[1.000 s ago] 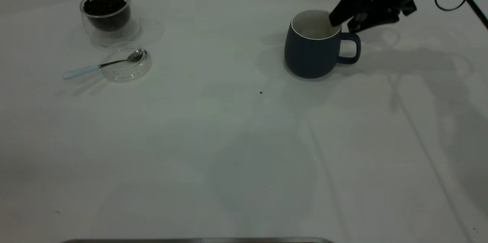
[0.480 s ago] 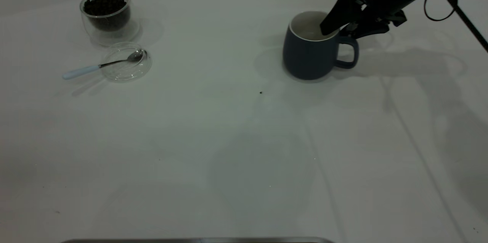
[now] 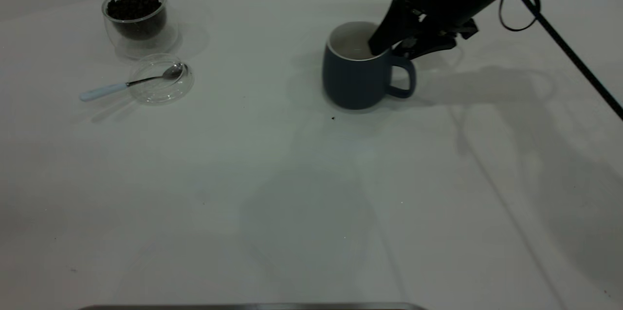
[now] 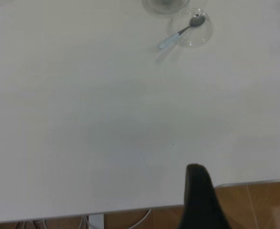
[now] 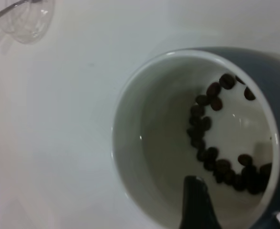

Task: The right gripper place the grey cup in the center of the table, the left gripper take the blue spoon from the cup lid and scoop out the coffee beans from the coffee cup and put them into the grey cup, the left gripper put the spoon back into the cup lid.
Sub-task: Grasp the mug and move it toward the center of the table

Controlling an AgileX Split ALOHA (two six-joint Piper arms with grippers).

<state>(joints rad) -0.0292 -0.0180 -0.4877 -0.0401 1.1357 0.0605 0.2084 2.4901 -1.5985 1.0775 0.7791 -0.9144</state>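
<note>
The grey cup (image 3: 357, 76) stands upright on the table (image 3: 292, 212), right of centre toward the back. My right gripper (image 3: 389, 49) is open at its rim by the handle, with one finger (image 5: 196, 202) inside the white interior. Several coffee beans (image 5: 211, 138) lie in its bottom. At the back left stands the coffee cup (image 3: 136, 18), full of coffee beans (image 3: 132, 7). Just in front of it is the cup lid (image 3: 160, 79), and the blue spoon (image 3: 127, 84) rests with its bowl in the lid. Of my left gripper only one black finger (image 4: 200, 195) shows, far from the spoon (image 4: 180, 32).
The table's near edge (image 4: 130, 210) runs close under the left gripper, with wooden floor beyond it. A tiny dark speck (image 3: 333, 118) lies just in front of the grey cup. A dark strip (image 3: 253, 306) lines the front edge in the exterior view.
My right gripper has slid the grey cup leftward and slightly forward, toward the table's centre. The spoon, lid and coffee cup have not moved.
</note>
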